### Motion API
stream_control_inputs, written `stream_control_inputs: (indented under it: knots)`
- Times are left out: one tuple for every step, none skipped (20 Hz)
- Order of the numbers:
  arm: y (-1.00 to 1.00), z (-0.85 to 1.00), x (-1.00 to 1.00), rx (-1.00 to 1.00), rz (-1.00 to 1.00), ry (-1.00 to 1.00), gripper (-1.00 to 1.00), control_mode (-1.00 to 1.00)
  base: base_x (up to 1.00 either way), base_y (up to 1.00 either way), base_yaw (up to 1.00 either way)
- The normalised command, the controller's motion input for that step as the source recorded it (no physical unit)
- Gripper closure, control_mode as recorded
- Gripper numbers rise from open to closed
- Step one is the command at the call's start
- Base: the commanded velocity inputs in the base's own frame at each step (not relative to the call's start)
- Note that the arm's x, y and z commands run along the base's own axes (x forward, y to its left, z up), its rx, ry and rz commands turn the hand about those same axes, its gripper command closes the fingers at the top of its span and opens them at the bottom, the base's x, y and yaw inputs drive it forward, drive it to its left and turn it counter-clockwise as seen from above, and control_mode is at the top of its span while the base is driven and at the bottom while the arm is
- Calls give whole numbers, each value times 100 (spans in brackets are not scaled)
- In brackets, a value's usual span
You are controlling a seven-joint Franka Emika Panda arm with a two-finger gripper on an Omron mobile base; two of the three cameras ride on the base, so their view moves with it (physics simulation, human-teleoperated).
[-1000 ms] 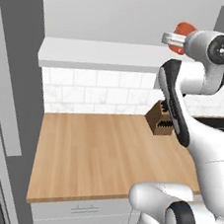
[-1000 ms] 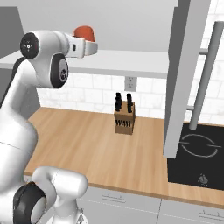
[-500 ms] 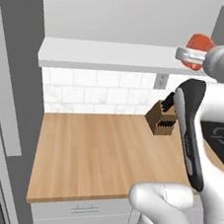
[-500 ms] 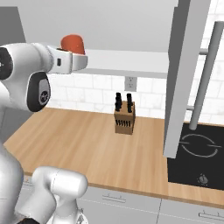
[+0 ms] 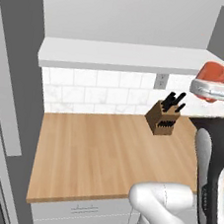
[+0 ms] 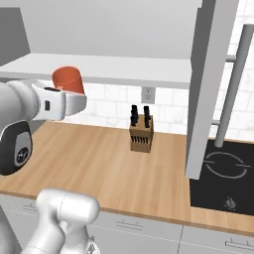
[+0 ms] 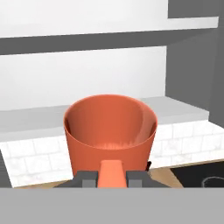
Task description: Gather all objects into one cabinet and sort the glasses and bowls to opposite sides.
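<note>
Knife block [image 5: 164,117] alone on wooden counter [image 5: 94,154], cooktop [image 6: 223,178] beside. End effector [image 7: 112,173] pinching orange-red cup [image 7: 109,131], upright, empty, raised above counter near white cabinet shelf [image 6: 99,67].

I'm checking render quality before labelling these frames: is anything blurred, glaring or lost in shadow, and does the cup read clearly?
Left base view: flat, even light, no glare; the orange-red cup is sharp, the knife block throws only a faint shadow. Right base view: equally crisp, cabinet door evenly grey. Hand view: the cup is large and slightly soft-edged, with soft shading inside its rim.
</note>
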Motion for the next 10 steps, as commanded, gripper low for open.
stream_control_inputs:
  knots:
    - [0,-31,-100,0,3,15,100,-100,0,0,0]
    - [0,-32,-100,0,2,15,100,-100,0,0,0]
    - [0,-34,-100,0,1,16,100,-100,0,0,0]
    - [0,-38,-100,0,1,17,100,-100,0,0,0]
    - [0,-41,-100,0,1,19,100,-100,0,0,0]
    - [0,-42,-100,0,0,21,100,-100,0,0,0]
    - [0,-46,-100,0,0,22,100,-100,0,0,0]
    - [0,-47,-100,-2,0,24,100,-100,0,0,0]
    - [0,-47,-100,-3,0,26,100,-100,0,0,0]
    - [0,-45,-100,-1,0,28,100,-100,0,0,0]
